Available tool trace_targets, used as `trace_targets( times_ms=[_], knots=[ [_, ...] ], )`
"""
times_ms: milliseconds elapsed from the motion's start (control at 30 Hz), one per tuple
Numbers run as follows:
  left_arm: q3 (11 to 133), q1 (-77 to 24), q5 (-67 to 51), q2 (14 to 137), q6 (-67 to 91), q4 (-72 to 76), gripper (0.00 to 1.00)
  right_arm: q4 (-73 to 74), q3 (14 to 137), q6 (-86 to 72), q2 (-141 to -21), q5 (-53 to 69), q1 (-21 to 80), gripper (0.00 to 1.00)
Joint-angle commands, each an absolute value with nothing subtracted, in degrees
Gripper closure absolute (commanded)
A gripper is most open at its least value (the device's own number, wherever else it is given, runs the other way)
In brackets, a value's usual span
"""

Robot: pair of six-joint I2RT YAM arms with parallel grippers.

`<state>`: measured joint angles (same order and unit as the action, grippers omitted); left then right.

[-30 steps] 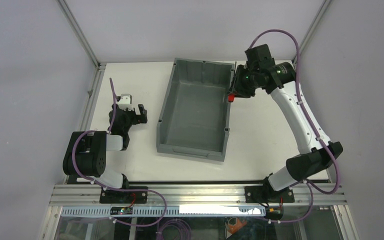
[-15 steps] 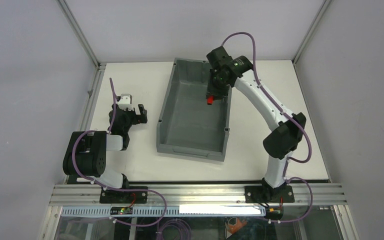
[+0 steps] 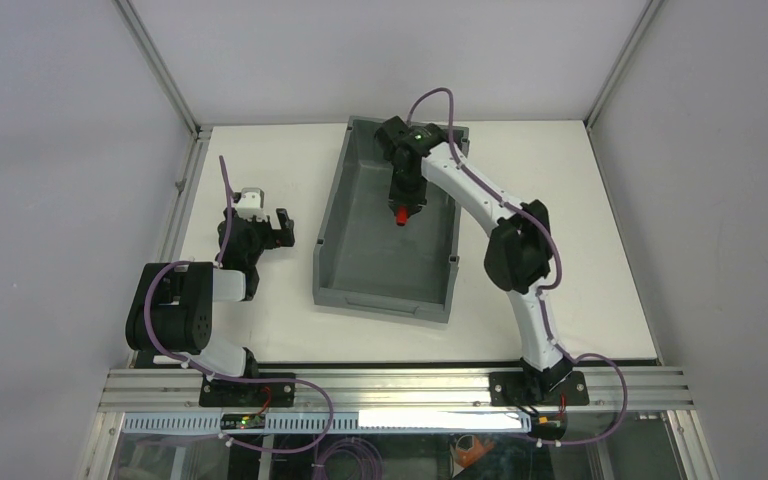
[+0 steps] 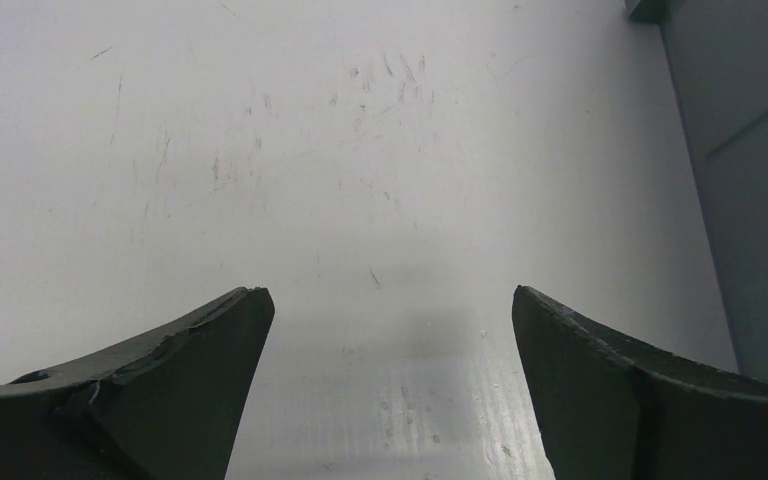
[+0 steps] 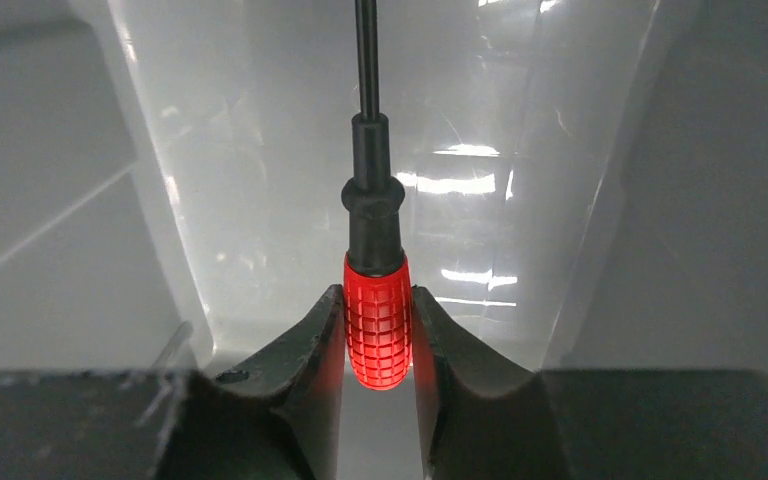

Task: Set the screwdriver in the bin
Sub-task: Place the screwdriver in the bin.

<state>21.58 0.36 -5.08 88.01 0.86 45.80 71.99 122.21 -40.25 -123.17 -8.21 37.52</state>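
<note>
Red plastic marks the change: the screwdriver (image 5: 376,335), pinched by its ribbed handle in the right hand (image 3: 401,205), has been swung within the last second from outside the 3 o'clock rim of the bin (image 3: 332,215), across that rim, to a spot above the bin's floor in its 12 o'clock half. In the wrist view the black shaft points away from the hand, with pale grey floor behind it and sloped walls rising at 9 and 3 o'clock. I judge the carry all but done. What remains is letting go, perhaps after lowering, since how high the tool hangs above the floor cannot be told. Room is generous: the floor lies bare toward 6 o'clock, and the closest edges, the 12 o'clock and 3 o'clock walls, do not touch the hand. The left hand (image 3: 278,228) sits where it was, spread wide and holding nothing, low over the desk (image 3: 560,200) on the bin's 9 o'clock side, out of the way.
</note>
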Motion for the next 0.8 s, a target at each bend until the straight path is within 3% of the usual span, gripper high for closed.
trace_targets(
  times_ms=[0,767],
  knots=[
    [21.10,0.09,-6.35,86.26,1.41,47.72,0.01,72.16,125.99,-42.03,-126.29,-9.67,38.31,1.00],
    [21.09,0.09,-6.33,86.31,1.45,47.72,0.01,69.37,125.16,-42.98,-135.97,-7.22,39.37,1.00]
  ],
)
